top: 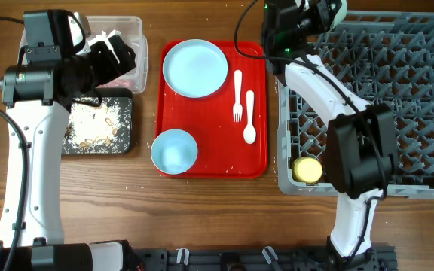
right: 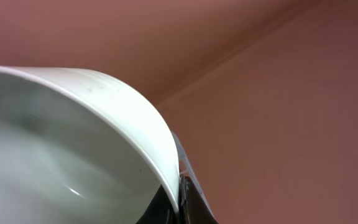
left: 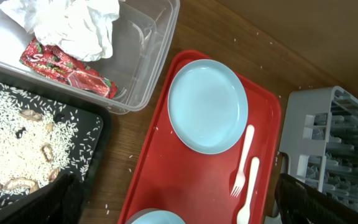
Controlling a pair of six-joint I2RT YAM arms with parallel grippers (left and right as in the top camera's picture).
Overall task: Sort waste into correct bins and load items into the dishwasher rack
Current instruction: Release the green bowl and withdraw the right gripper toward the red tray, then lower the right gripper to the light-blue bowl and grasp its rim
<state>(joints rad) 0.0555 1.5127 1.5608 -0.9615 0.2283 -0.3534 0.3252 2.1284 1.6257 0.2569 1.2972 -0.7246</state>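
The left tool [top: 119,54] hangs over the clear rectangular plastic tub [top: 134,30], fingers spread fully apart and holding nothing. Beneath it in the tub lie the crumpled white paper napkin [left: 73,25] and the small red-and-white crinkled wrapper [left: 67,68].

Beside the tub, on the tool's near side, stands the shallow black rectangular tray [top: 123,139] with pale grains and brownish food scraps [left: 17,130].

To the tool's right, on the flat red serving tray [top: 209,162], are:
- the light blue round plate [top: 195,68]
- the light blue bowl [top: 174,150]
- the white plastic fork [top: 237,95] and white plastic spoon [top: 249,117], parallel, long axes running front to back, tines and spoon head toward the near edge

The right tool [right: 180,202] is closed on the rim of the pale green-white bowl [right: 73,143], above the far left corner of the large grey plastic rack [top: 413,90]. The small yellow cup [top: 307,170] sits in the rack's near left corner.
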